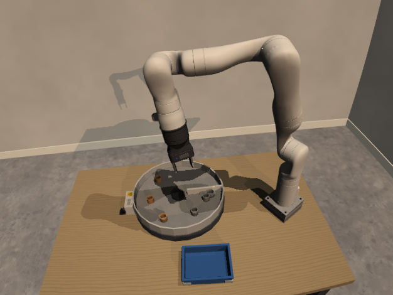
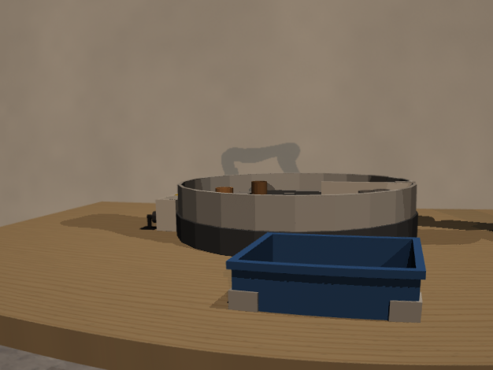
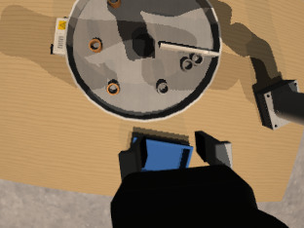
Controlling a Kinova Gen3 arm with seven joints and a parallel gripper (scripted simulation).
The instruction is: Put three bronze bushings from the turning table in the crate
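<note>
My gripper is open and empty, high above the back part of the turning table. On the table's disc stand three bronze bushings: one at the back left, one at the left and one at the front left. A grey bushing stands at the front right; two more grey bushings stand close together at the right. The blue crate is empty in the top view.
A pale bar reaches inward from the right wall, beside the grey pair. A raised wall surrounds the disc. A white box adjoins the table's left side. The arm's base is at the right.
</note>
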